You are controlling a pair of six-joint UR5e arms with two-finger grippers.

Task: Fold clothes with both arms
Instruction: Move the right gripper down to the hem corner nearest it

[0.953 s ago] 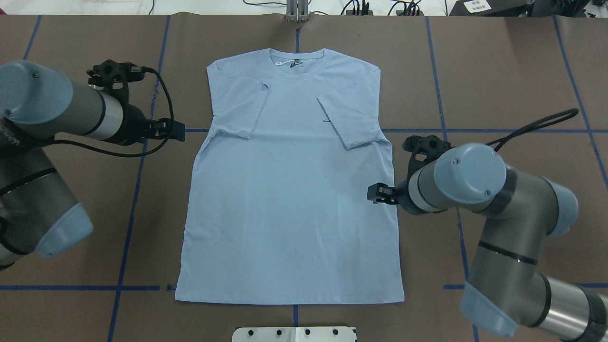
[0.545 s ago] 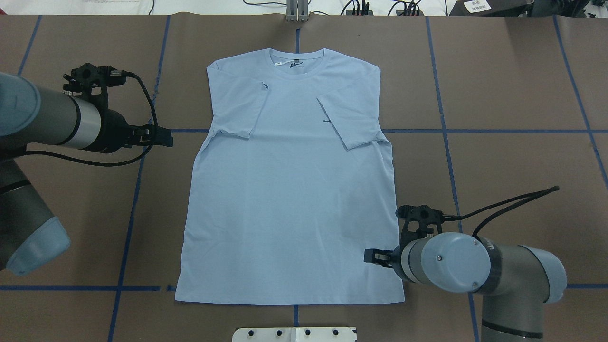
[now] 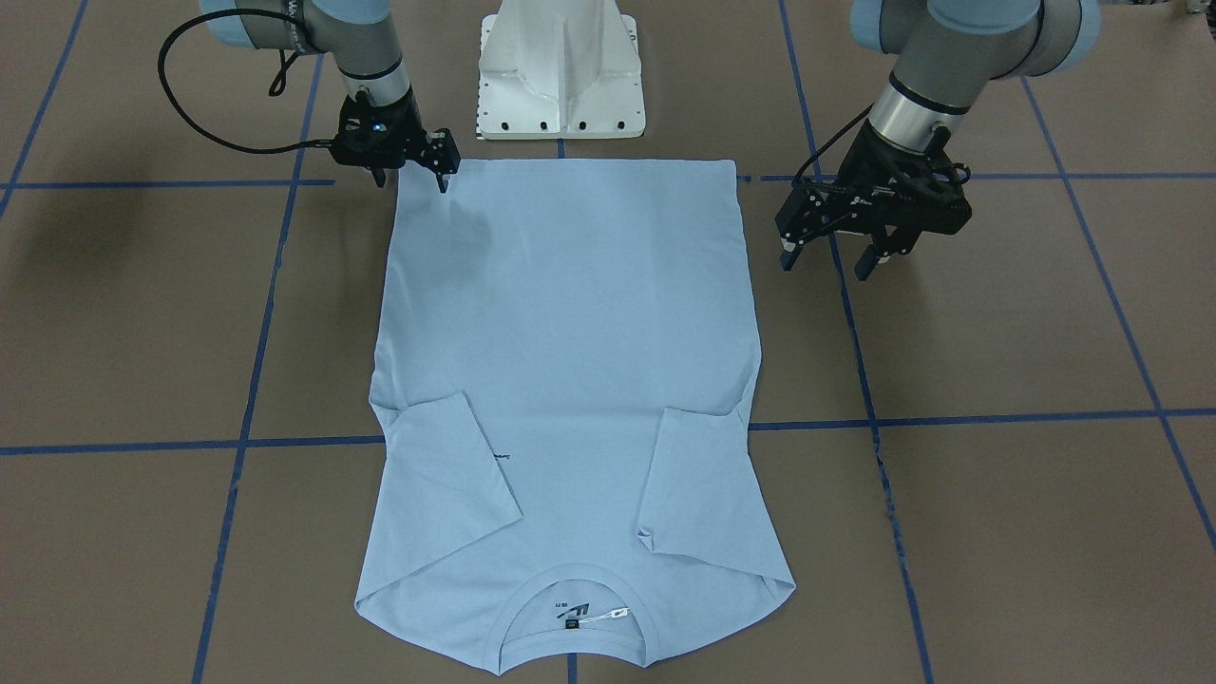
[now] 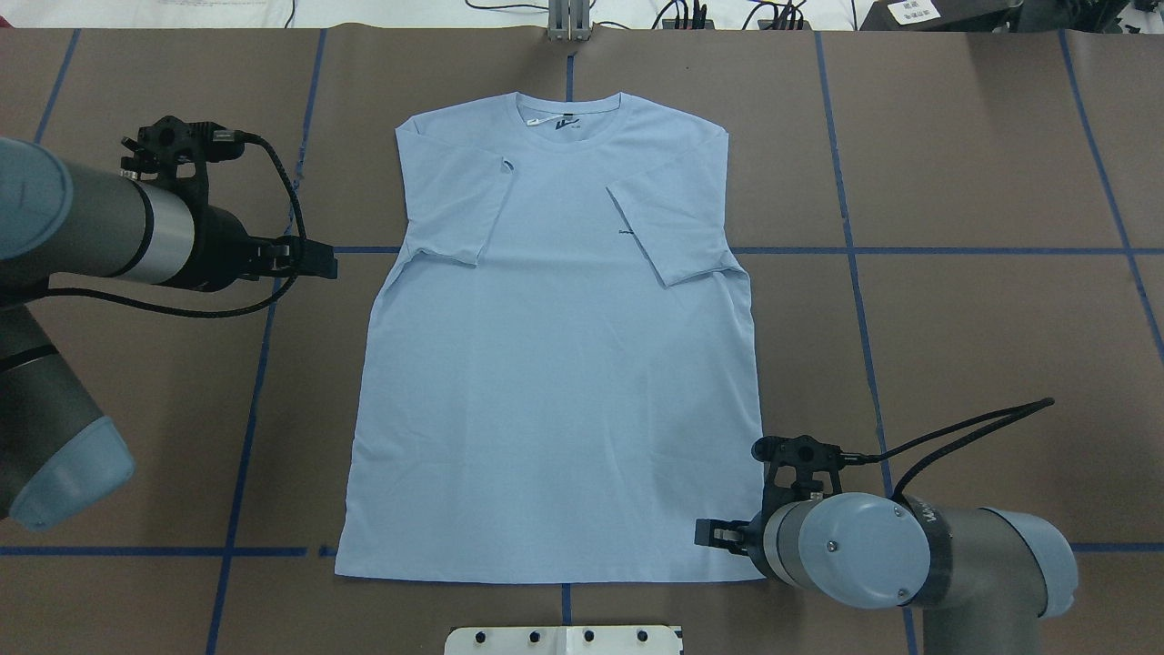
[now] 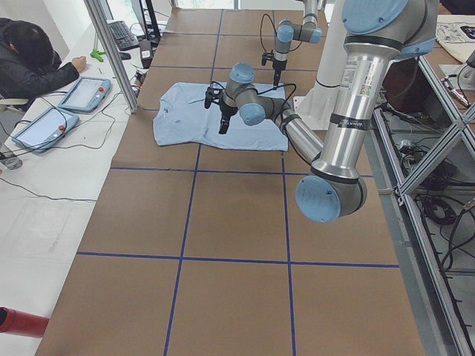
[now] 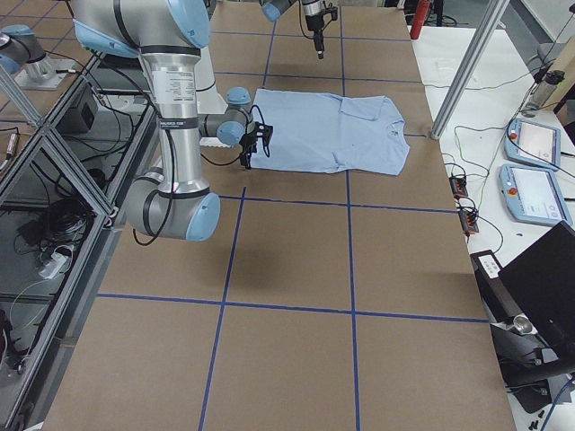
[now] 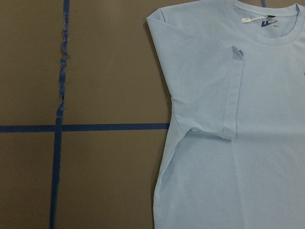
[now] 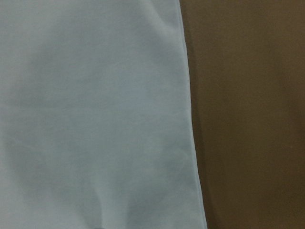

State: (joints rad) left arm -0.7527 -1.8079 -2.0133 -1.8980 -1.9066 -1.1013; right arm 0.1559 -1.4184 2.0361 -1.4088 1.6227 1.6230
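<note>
Right gripper nearer T-shirt hem

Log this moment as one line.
shirt flat, sleeves folded in | left hand open beside it | right hand open at hem corner | nothing gripped

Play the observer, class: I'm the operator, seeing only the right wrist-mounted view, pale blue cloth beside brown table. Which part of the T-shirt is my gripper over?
Observer: The right gripper is at the T-shirt's hem corner, on the robot's right.
Operator: Is it spread fully flat?
Observer: The body is, but both sleeves lie folded in over the chest.
Operator: Where is the other gripper?
Observer: The left gripper, open, is off the cloth, out beside the T-shirt's opposite edge.
</note>
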